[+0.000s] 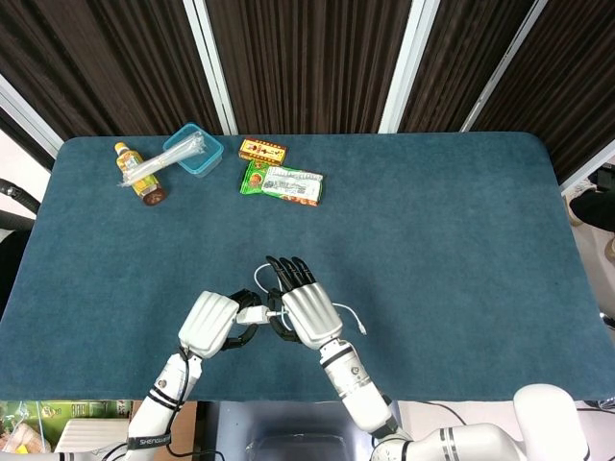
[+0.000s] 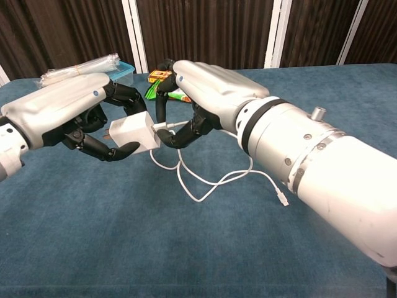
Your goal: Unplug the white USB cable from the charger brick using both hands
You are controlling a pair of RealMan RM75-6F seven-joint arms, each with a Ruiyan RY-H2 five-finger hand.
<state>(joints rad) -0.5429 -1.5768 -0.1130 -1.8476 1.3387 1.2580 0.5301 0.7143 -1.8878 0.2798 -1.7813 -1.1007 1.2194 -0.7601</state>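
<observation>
My left hand grips the white charger brick and holds it above the blue table, its port end facing my right hand. The white USB cable is plugged into the brick, and its slack lies in loops on the cloth, with the free connector to the right. At the brick, my right hand pinches the cable's plug between its thumb below and a finger above. In the head view the left hand, the brick and the right hand sit close together near the table's front edge.
At the back left of the table lie a green snack packet, a small orange packet, a blue container and a bottle under a clear wrapped bundle. The front edge runs just below the hands.
</observation>
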